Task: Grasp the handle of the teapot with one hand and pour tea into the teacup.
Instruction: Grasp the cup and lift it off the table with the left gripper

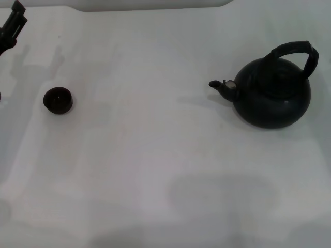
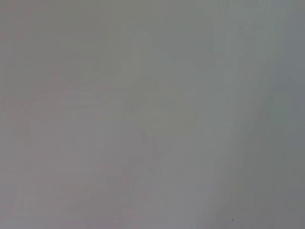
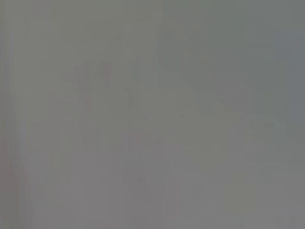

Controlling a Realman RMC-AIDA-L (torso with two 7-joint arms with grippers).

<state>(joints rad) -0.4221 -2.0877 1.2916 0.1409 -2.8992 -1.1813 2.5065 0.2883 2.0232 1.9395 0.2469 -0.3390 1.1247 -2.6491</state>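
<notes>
The black teapot (image 1: 271, 93) stands upright on the white table at the right, its short black-tipped spout (image 1: 223, 87) pointing left. Its arched ribbed handle (image 1: 296, 51) stands up over the lid. The tiny dark teacup (image 1: 57, 100) sits upright at the left, far from the teapot. My left gripper (image 1: 13, 26) shows only as a black part at the far left edge, behind and to the left of the cup, touching nothing. My right gripper is out of view. Both wrist views show only plain grey surface.
The white table (image 1: 155, 155) stretches between cup and teapot. Its back edge (image 1: 155, 6) runs along the top of the head view. Faint arm shadows lie near the front edge.
</notes>
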